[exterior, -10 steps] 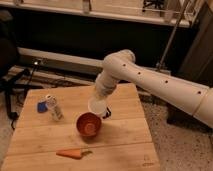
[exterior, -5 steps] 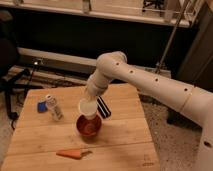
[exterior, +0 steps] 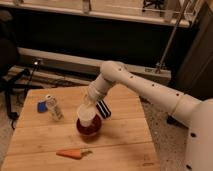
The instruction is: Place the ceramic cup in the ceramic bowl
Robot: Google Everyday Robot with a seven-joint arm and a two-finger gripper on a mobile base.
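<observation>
Your gripper point(exterior: 91, 106) grips the ceramic cup point(exterior: 86, 115), tilted directly above the ceramic bowl point(exterior: 90, 129) on the wooden table point(exterior: 125, 140) (a carrot point(exterior: 70, 153) lies nearer the front edge).

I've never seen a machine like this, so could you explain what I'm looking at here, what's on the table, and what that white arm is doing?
It is a robot with one long white arm, seen by a single camera looking down from above the wooden table. At the arm's end is a gripper, a simple two-fingered hand. It holds a white cup directly above a red bowl, where the cup is meant to go. Also on the table: a small white bottle, something blue beside it, and a carrot near the front edge.
</observation>
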